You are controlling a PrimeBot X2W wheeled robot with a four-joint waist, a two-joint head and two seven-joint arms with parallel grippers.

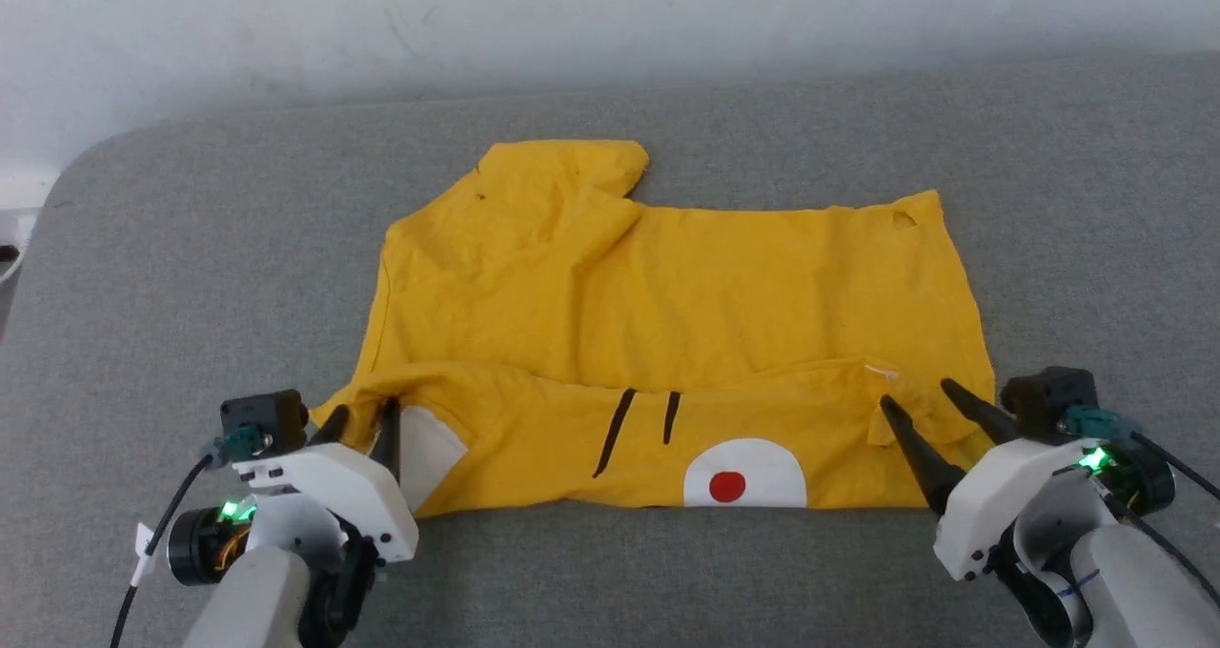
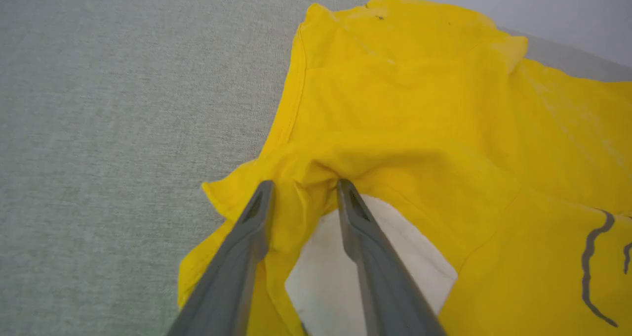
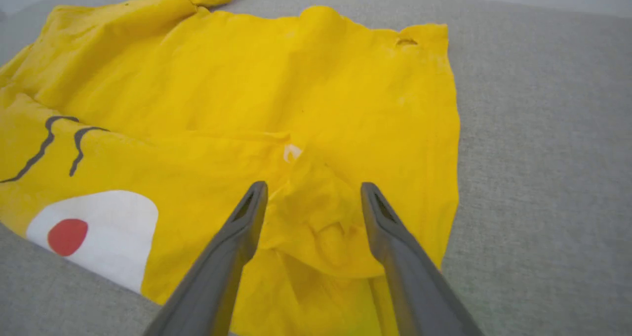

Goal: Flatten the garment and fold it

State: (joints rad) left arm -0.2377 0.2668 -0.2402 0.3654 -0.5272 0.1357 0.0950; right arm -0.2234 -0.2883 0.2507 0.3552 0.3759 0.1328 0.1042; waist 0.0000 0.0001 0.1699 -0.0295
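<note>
We find the garment (image 1: 667,286) — a bright yellow T-shirt of soft, faintly creased cotton — spread on a grey woven surface (image 1: 191,248) with a rounded corner, a pale wall (image 1: 572,19) behind its far edge. The cloth makes a rough rectangle, wider than deep. At its far left a short sleeve (image 1: 572,167) juts out, blunt and slightly rumpled. Near the far right corner we spot a small ragged hole (image 1: 903,217).

Along the near side a band (image 1: 534,438) of fabric is turned over onto the rest and carries the print. We see two thin black whisker strokes (image 1: 615,429), a white half-round patch (image 1: 762,467) with a red dot (image 1: 727,486) in it, and an angular white patch (image 1: 429,453) at the near left. A tiny white tag (image 1: 882,373) sits on the band's far edge toward the right.

The left gripper (image 1: 365,408) rests at the near left corner, its tapered dark fingers parted a moderate way, with a puckered ridge of cloth loose in the gap. The right gripper (image 1: 915,393) stands at the near right corner with fingers spread wide — a crumpled fold lies slack between them.
</note>
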